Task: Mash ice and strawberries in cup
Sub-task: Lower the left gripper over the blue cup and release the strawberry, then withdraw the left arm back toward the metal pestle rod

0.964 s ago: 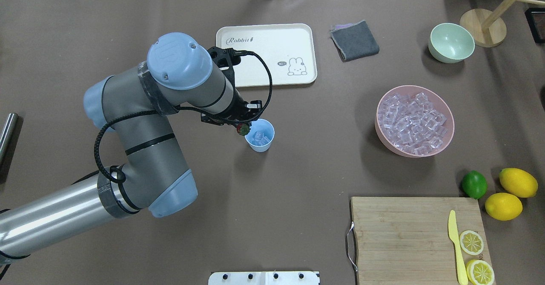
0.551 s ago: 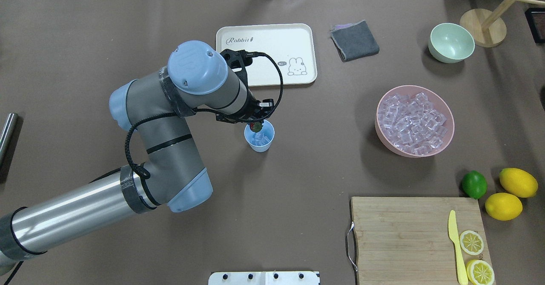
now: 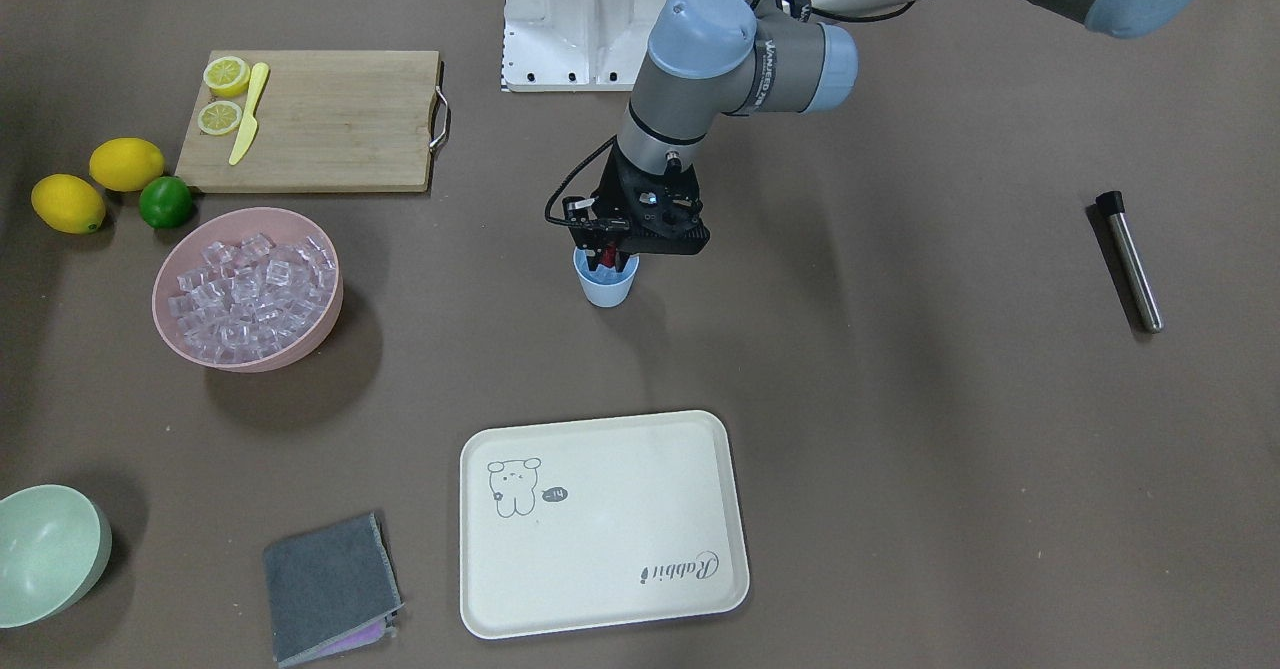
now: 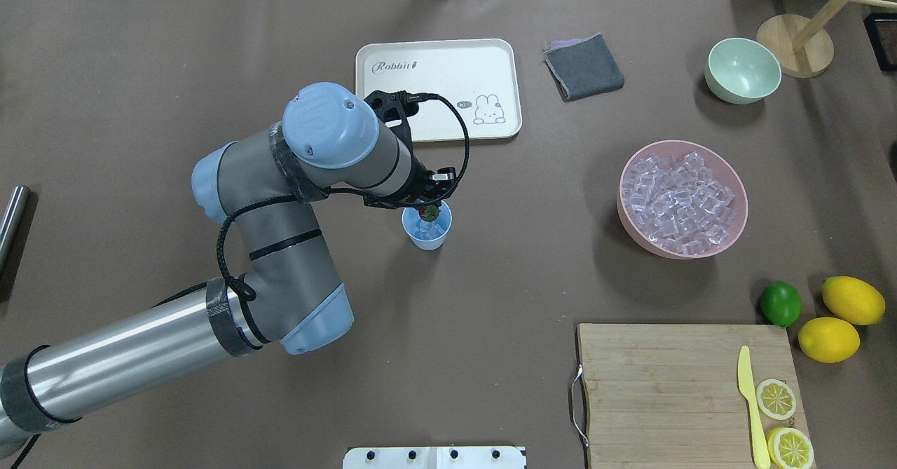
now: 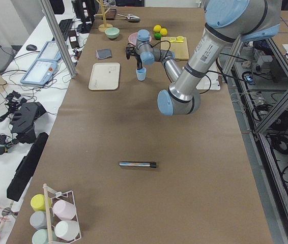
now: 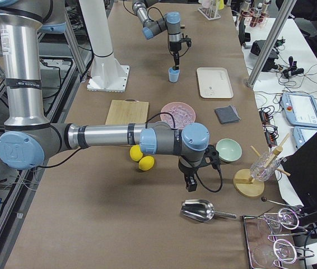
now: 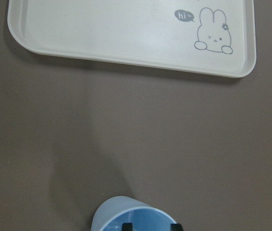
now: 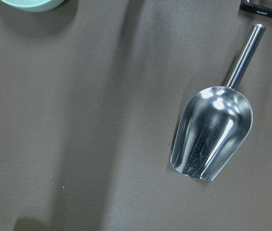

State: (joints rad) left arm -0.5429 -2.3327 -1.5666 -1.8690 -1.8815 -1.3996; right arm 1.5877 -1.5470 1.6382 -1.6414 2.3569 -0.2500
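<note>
Left gripper (image 4: 427, 209) is clamped on the strawberry (image 4: 429, 212), over the mouth of the cup (image 4: 426, 242). The cup stands mid-table, between the tray (image 4: 434, 69) and the robot-side edge. Ice (image 4: 427, 229) lies inside it.

Judgement:
- Strawberry: tiny and light; pinch across the body.
- Cup: light plastic, tips easily; steady its wall low.
- Ice: hard and slippery, may skitter out under pressing.

Hidden:
- Overhead, the wrist covers most of the fingers.
- Whether the berry touches the ice is unclear.
- The left wrist view shows only the cup's rim.

Right gripper (image 6: 189, 180) is near the scoop (image 6: 199, 209); apart or together, cannot tell.
</note>
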